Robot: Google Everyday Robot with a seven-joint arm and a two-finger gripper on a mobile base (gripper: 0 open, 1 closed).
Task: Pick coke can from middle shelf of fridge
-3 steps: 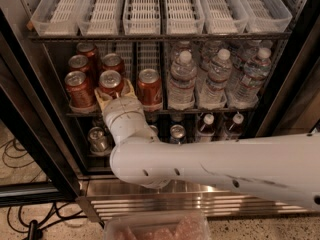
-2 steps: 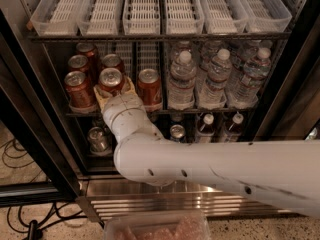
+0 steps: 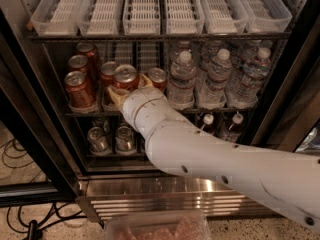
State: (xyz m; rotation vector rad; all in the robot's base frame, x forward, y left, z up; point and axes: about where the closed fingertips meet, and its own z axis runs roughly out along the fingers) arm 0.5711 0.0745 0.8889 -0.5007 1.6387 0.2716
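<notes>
We saw our gripper (image 3: 128, 87) clamped on the coke can (image 3: 125, 77), gripping it from left and right. The can stood upright, long axis vertical, silver top up, at the front of the fridge's (image 3: 165, 196) middle shelf (image 3: 85, 115), between other red cans (image 3: 78, 88) and water bottles (image 3: 182, 79).

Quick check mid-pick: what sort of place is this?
Likely a shop or office pantry: a display fridge, rows of water bottles, cables on the floor. The gripper is at the coke can on the middle shelf.
</notes>
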